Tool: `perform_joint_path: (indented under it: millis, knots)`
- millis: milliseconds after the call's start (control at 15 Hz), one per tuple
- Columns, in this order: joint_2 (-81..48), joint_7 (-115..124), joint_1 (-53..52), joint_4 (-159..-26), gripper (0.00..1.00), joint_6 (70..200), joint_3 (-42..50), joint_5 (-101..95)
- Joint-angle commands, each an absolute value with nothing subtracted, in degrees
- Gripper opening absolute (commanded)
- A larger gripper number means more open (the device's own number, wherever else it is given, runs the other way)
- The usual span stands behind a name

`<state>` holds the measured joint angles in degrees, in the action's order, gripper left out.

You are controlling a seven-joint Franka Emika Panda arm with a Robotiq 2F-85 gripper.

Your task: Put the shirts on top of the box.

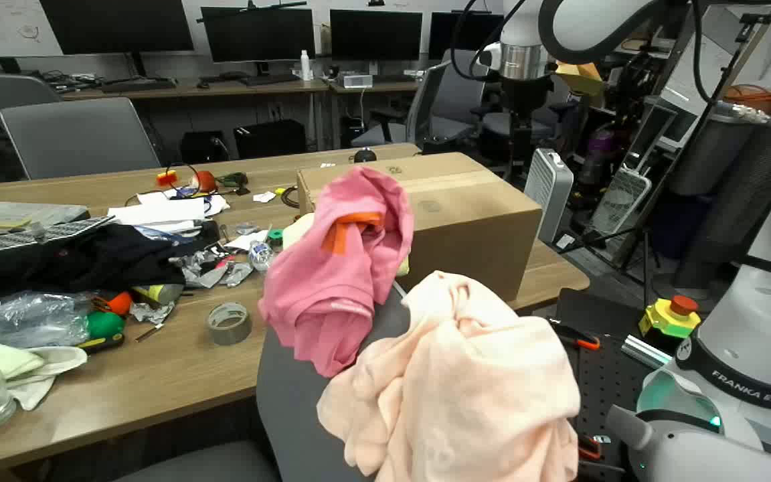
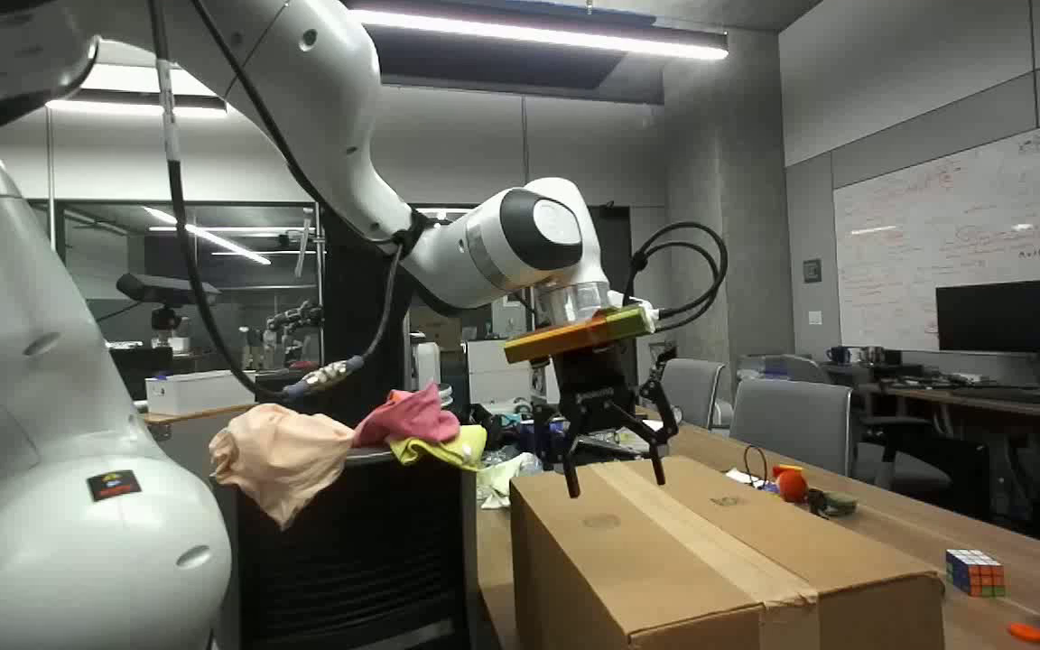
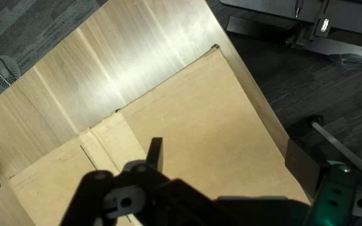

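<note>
Peach shirt (image 1: 459,388) hangs corner-down over the chair (image 1: 302,408), long axis unclear.

The hand (image 2: 617,487) has free room above the box (image 2: 664,551), beside which a draped chair (image 2: 357,560) stands.

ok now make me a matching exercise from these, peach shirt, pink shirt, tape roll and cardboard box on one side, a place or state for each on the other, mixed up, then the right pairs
Things:
1. peach shirt
2. pink shirt
3. tape roll
4. cardboard box

Places and states:
A. shut, with a strip of tape along its top
B. over the chair back, with an orange patch showing
C. round and hollow, lying on the table
D. over the chair back, nearer the robot's base

Right pairs: 1-D; 2-B; 3-C; 4-A
</note>
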<state>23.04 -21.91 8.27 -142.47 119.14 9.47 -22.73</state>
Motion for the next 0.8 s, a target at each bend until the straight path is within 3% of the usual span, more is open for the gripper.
perform_joint_path:
  millis: [0, 733]
  knots:
    - [23.1, -21.8, 8.0, -142.2, 1.0, 119.0, 9.7, -22.8]
    - [25.3, -19.1, 6.1, -142.8, 1.0, 120.3, 5.9, -24.6]
